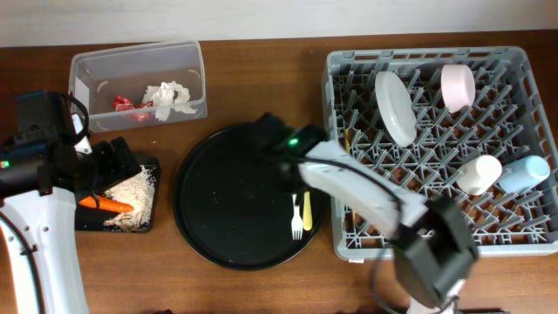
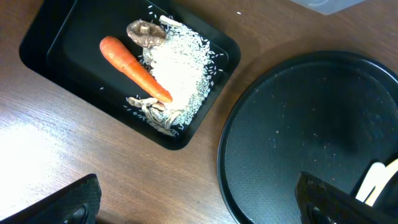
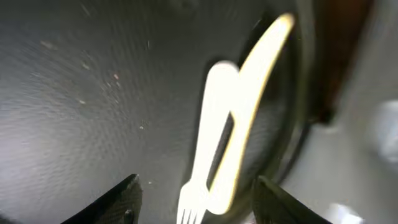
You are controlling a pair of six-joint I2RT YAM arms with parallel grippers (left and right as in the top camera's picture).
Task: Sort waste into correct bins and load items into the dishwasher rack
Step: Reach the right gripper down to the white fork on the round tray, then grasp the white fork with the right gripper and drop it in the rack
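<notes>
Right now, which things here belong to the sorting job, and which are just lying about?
Job: white plastic fork, pale yellow plastic knife, orange carrot, clear rectangular plastic tub, shallow black rectangular tray, grey pegged plastic rack.
Lying about: large round black tray, brown wooden table.

Brown wooden table [image 1: 261, 288], pale wall [image 1: 261, 17]

The round black tray [image 1: 218, 201] is bare across its left and middle. At its right edge the white fork [image 1: 296, 221] and pale knife [image 1: 306, 208] lie close beside the dishwasher rack [image 1: 338, 131] wall, with the right arm [image 1: 366, 187] crossing overhead. To its left, bare counter [image 1: 166, 262] separates it from the small black tray [image 1: 87, 220].
</notes>
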